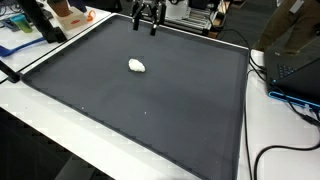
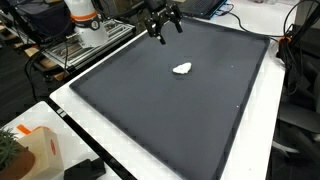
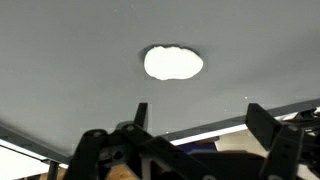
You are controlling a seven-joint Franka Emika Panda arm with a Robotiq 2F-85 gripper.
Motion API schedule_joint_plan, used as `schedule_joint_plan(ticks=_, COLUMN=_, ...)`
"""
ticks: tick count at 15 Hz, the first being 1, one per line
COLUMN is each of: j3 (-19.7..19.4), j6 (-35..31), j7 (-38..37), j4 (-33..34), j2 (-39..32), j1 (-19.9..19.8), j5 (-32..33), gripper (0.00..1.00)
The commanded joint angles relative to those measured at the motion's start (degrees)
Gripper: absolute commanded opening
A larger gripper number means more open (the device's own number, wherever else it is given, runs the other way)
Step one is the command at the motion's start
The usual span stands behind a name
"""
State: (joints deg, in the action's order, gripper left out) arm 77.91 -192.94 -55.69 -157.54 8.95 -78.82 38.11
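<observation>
- The gripper (image 1: pixel 148 27) hung over the far edge of the black mat (image 1: pixel 150 115), at 12 o'clock on the mat. Its pincer was spread wide and pinched nothing.
- The white lump (image 1: pixel 137 66) lay loose on the mat, apart from the gripper and at about 6 o'clock from it in an exterior view.
- In the wrist view the lump sat at 11 o'clock, beyond the fingers (image 3: pixel 140 112).
- A pale box (image 2: pixel 40 150) stood on the white table (image 2: pixel 110 130), at 7 o'clock off the mat. Its contents could not be told.

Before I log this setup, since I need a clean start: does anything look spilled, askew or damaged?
Nothing stands out. One small white lump lies alone on the dark mat, which sits flat, with no spill around it.
</observation>
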Motion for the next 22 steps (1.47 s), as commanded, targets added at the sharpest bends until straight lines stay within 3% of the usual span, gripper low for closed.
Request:
schedule_joint_plan(ticks=1, j3=8.0, j6=-4.8, j7=-2.6, j4=0.0, j2=3.5, j1=-7.8, j5=1.0, gripper=1.0)
schedule_joint_plan(ticks=6, j3=25.4, j6=-8.1, j7=-5.9, j4=0.2, j2=12.1, j1=-23.3, j5=-0.2, gripper=1.0)
schedule_joint_plan(ticks=9, j3=35.7, j6=-16.8, j7=-8.0, j4=0.0, j2=21.0, j1=-32.5, j5=-3.4, gripper=1.0)
schedule_joint_plan(ticks=10, j3=38.1, j6=-20.4, j7=-7.4, j4=0.1, j2=23.7, j1=-34.4, j5=-5.5, gripper=1.0)
schedule_joint_plan(ticks=11, j3=42.6, j6=-22.8, j7=-1.7, j4=-0.2, j2=24.4, j1=-37.1, j5=-12.9, gripper=1.0)
schedule_joint_plan(ticks=12, j3=43.5, j6=-27.0, j7=-6.4, j4=1.4, j2=29.5, j1=-38.1, j5=-11.6, gripper=1.0)
schedule_joint_plan(ticks=13, j3=49.5, j6=-28.8, j7=-0.2, j4=1.3, j2=29.5, j1=-41.8, j5=-19.6, gripper=1.0)
schedule_joint_plan(ticks=16, j3=54.4, j6=-35.5, j7=1.2, j4=3.1, j2=35.2, j1=-43.8, j5=-27.7, gripper=1.0)
schedule_joint_plan(ticks=19, j3=53.6, j6=-42.6, j7=4.5, j4=1.5, j2=35.9, j1=-40.6, j5=-35.6, gripper=1.0)
schedule_joint_plan(ticks=22, j3=54.2, j6=-42.1, j7=4.2, j4=1.7, j2=34.8, j1=-41.6, j5=-34.3, gripper=1.0)
